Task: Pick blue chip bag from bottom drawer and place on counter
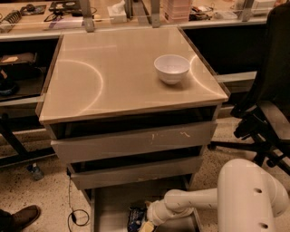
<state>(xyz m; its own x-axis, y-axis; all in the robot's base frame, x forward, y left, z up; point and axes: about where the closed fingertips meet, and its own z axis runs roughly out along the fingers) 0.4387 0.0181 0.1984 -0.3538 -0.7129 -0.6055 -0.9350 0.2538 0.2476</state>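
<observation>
The blue chip bag (135, 217) lies on the floor of the open bottom drawer (108, 208), near the frame's lower edge. My white arm reaches in from the lower right, and the gripper (146, 225) sits right at the bag's right side, low in the drawer. The counter (113, 77) is the glossy beige tabletop above the drawers, with a white bowl (171, 68) standing on its right part.
Two drawers with tall faces (136, 142) sit between the counter and the bottom drawer. A black office chair (267, 104) stands at the right. A cluttered worktop (90, 13) runs along the back. A shoe (20, 218) shows at the lower left.
</observation>
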